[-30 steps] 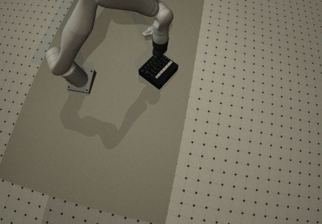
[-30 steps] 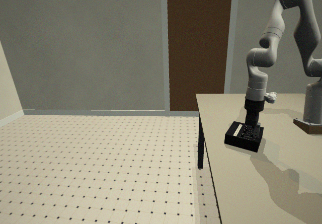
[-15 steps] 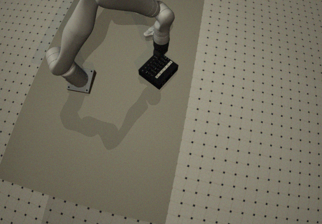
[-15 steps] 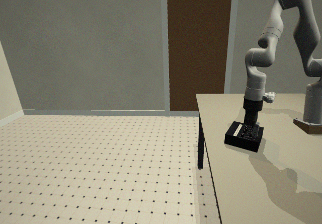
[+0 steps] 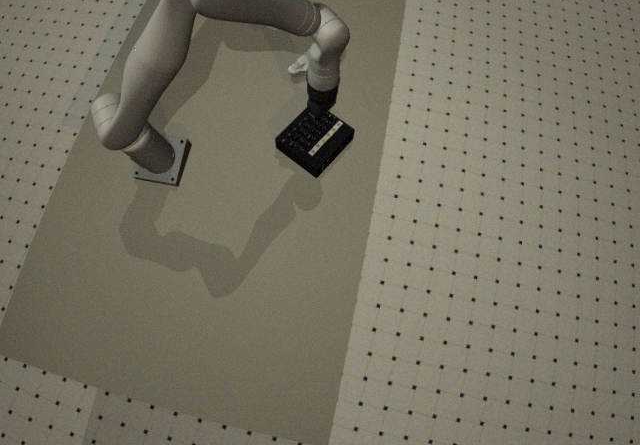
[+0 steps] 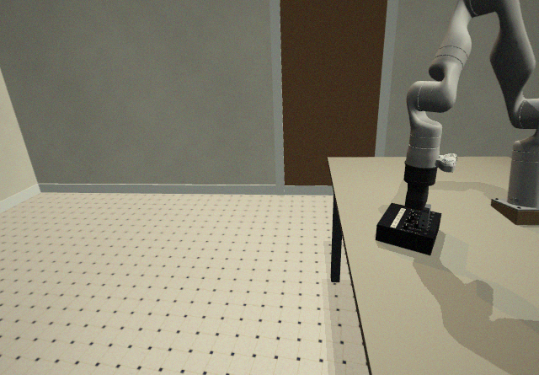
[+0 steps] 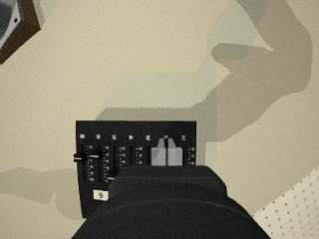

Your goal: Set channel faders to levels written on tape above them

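Note:
The black lighting desk (image 5: pixel 316 143) (image 6: pixel 404 233) (image 7: pixel 90 129) stands flat on the table. A pale tape strip (image 5: pixel 325 137) (image 6: pixel 397 218) runs along one side of its top. Several faders (image 7: pixel 95 162) sit in parallel slots; their cap lines and most of the tape's numbers are too small to read. My gripper (image 5: pixel 319 111) (image 6: pixel 415 209) (image 7: pixel 165 147) points straight down with its fingers shut together, empty, their tips right down at the desk's top among the fader slots towards one end of the desk. Its dark body hides the near part of the desk in the wrist view.
The arm's base plate (image 5: pixel 162 166) (image 6: pixel 515 211) (image 7: pixel 16 16) is bolted to the table away from the desk. The table's edge (image 6: pixel 344 232) runs close beside the desk, with tiled floor (image 5: pixel 516 223) (image 7: pixel 293 215) below.

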Available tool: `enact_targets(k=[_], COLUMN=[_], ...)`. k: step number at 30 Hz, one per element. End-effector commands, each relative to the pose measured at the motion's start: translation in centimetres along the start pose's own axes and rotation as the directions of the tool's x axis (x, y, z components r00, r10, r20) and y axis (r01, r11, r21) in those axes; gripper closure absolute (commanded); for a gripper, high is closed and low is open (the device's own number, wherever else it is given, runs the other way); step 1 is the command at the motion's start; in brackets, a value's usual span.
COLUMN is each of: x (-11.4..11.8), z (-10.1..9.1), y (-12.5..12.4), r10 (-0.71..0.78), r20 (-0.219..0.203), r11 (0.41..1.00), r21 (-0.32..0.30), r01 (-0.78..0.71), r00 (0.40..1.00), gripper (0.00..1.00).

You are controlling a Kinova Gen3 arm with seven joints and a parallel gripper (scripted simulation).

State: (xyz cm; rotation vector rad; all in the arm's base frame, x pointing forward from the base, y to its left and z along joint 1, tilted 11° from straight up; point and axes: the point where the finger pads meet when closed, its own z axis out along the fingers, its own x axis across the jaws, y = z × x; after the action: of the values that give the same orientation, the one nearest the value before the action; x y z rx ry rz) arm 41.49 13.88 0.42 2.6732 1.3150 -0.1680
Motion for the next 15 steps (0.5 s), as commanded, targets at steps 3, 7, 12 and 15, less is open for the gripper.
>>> enact_targets(k=[3,7,12,15], x=[0.05,0.05,0.05,0.05], z=[-0.07,-0.07,-0.07,-0.07], y=[0.54,0.79,0.96,1.14], r10=[0.004,0.004,0.004,0.004], r20=[-0.003,-0.003,-0.003,-0.003], r11=[1.0,1.0,1.0,1.0], r21=[-0.003,-0.003,-0.003,-0.003], r01=[-0.004,-0.004,-0.004,-0.004], r00=[1.0,1.0,1.0,1.0], gripper=[1.0,1.0,1.0,1.0])
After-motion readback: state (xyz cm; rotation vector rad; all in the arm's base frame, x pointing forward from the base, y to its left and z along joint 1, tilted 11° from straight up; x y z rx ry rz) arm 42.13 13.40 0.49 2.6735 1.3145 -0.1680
